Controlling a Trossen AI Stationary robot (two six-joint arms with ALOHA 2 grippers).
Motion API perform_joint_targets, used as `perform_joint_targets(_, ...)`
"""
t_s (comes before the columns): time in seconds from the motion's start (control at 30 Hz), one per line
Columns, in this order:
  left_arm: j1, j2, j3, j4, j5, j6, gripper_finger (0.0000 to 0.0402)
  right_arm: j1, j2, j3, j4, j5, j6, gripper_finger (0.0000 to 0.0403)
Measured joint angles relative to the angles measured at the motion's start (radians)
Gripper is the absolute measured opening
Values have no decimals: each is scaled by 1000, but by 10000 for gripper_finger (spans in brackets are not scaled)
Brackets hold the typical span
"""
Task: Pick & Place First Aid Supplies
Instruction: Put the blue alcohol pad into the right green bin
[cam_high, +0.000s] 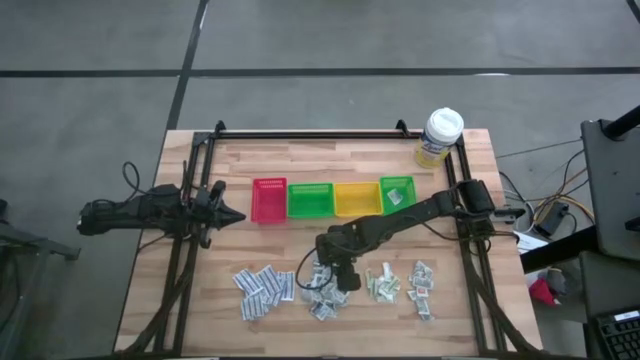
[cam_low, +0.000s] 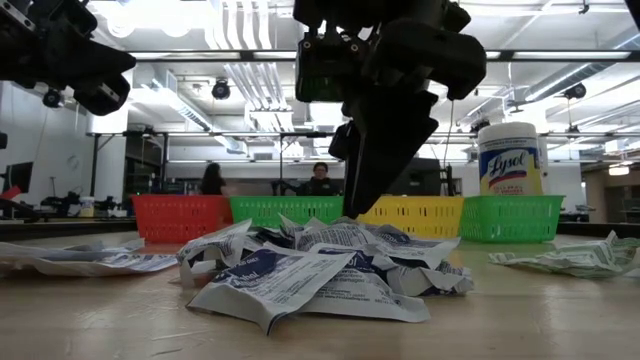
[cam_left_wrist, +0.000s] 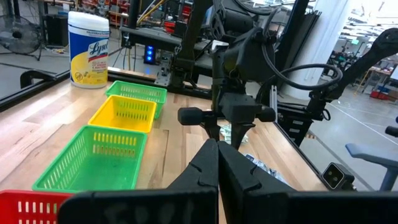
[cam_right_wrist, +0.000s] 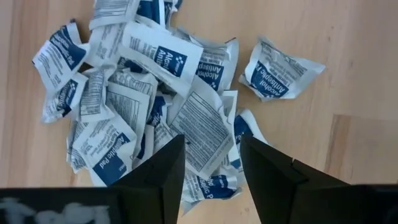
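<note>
Far left over the counter (cam_high: 150, 290): left end effector (cam_high: 236, 216) parked beside the red bin (cam_high: 269, 200), fingers pressed together, holding nothing — well apart from every sachet.

Left of centre on the counter: a spread of white-blue sachets (cam_high: 262, 289), flat and untouched.

Centre: the heap of alcohol prep pads (cam_right_wrist: 149, 106), crumpled and overlapping, directly beneath the right end effector (cam_right_wrist: 211, 171). Fingers apart, nothing between them, pointing straight down at the heap's near edge. Pad with the printed text panel (cam_right_wrist: 205, 127) lying just ahead of the gap, its long axis running roughly in line with the gap rather than across it — probably the nearest candidate, though several pads overlap there and more than one could come up together. Right arm clearly the nearer; left arm far off.

Right of the heap: pale green sachets (cam_high: 383, 285), then white-red ones (cam_high: 422, 283). Behind, the row of bins — green bin (cam_high: 310, 200), yellow bin (cam_high: 356, 198), second green bin (cam_high: 397, 194) — and the Lysol wipes tub (cam_high: 439, 137) at the back right corner.

High view: only placement over the heap, tips hidden by the arm. Low view: fingertips (cam_low: 365, 195) down at the heap's top, contact not certain. Right wrist view alone: the open gap and which pad sits before it.
</note>
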Motion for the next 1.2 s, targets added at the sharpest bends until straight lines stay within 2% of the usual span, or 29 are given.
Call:
perform_joint_targets(0.53, 0, 0, 0, 0, 0, 0, 0, -6, 0, -27, 28, 0, 11, 144)
perform_joint_targets(0.83, 0, 0, 0, 0, 0, 0, 0, -5, 0, -34, 41, 0, 19, 109)
perform_joint_targets(1.2, 0, 0, 0, 0, 0, 0, 0, -5, 0, -34, 44, 0, 15, 47)
